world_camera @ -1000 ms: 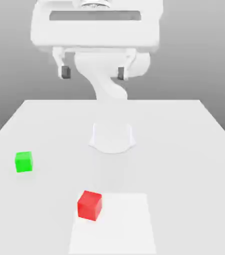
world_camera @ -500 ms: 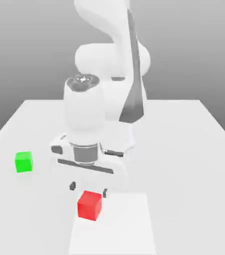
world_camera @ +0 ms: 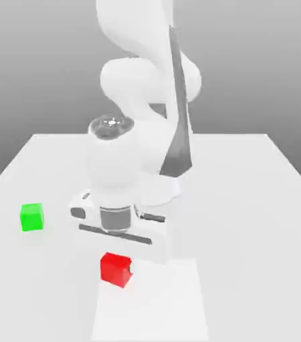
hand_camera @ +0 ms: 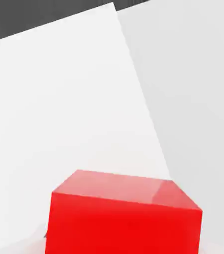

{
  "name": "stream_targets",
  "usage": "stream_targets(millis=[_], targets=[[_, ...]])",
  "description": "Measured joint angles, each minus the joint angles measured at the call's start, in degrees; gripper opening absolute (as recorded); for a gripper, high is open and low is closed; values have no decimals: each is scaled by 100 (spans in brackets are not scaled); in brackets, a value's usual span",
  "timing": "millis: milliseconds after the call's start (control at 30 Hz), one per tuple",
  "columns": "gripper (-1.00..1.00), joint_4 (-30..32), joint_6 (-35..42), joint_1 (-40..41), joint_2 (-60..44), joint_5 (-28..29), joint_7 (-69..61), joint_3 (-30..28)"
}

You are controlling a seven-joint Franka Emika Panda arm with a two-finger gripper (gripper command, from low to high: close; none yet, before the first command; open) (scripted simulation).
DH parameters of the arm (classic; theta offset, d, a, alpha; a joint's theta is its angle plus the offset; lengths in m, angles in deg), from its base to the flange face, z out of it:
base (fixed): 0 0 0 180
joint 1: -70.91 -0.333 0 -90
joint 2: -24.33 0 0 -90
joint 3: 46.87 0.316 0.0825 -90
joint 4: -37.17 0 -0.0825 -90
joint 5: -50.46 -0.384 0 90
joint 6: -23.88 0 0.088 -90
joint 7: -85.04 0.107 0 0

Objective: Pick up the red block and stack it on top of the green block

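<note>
The arm (world_camera: 143,83) arches above and behind the red block (world_camera: 115,270), its wrist (world_camera: 113,167) hanging nearly upright over it. Directly below the wrist, the broad hand (world_camera: 119,230) sits just above the block, slanting slightly down toward the exterior view's right, and the end effector (world_camera: 116,268) is closed on the block's sides.

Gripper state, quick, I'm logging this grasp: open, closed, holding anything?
Gripper: closed on the red block, down at the table.
</note>
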State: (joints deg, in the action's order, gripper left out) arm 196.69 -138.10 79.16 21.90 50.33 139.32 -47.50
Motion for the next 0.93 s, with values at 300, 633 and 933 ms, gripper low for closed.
stream_targets(millis=[300,633,933], targets=[[-100,352,565,1738,957,767,1466,-1055],[-100,693,624,3503,1371,986,2627,-2121],[100,667,-580,3241,76,-333,1742,-2059]])
